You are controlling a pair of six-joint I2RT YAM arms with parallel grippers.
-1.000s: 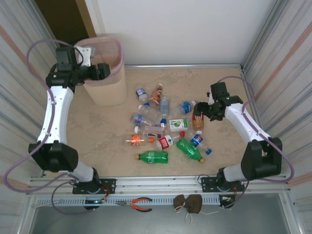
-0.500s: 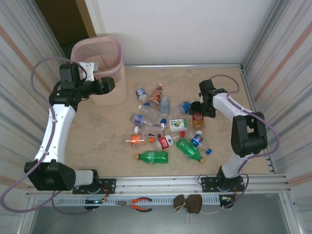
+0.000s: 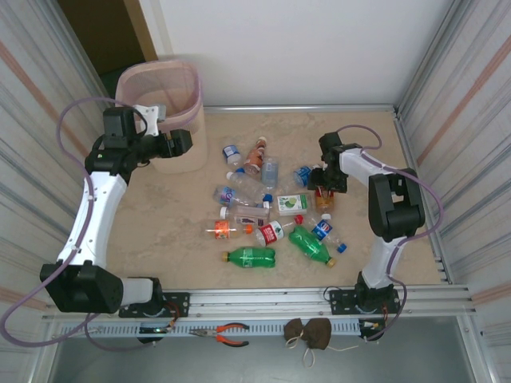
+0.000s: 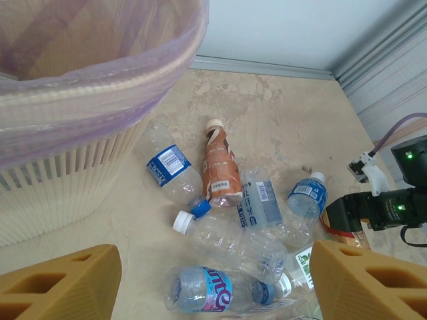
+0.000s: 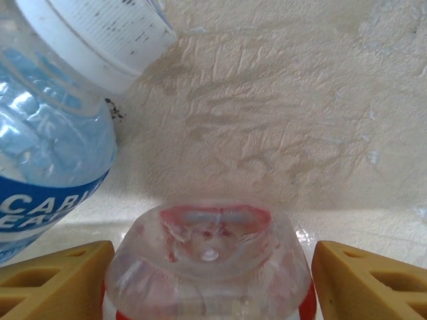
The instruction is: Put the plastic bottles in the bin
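Left gripper (image 3: 182,142): fingers spread wide, empty, upper left of top view, beside bin (image 3: 194,92).
Right gripper (image 5: 212,267): spread, straddling red-label bottle (image 5: 210,230), centre right.
Bottles (image 3: 255,211): scattered mid-frame on table (image 3: 160,231).

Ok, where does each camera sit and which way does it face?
Top external: above, behind the arm bases, facing down on the beige table, tall beige pink-lined plastic bin, scattered plastic bottles; left gripper, right gripper show.
Left wrist: beside the bin, facing the bottles past its open gripper.
Right wrist: low over the table, facing a clear red-labelled bottle's base between its fingers.
Shared: top and left wrist both show the brown-labelled, cream-capped bottle.
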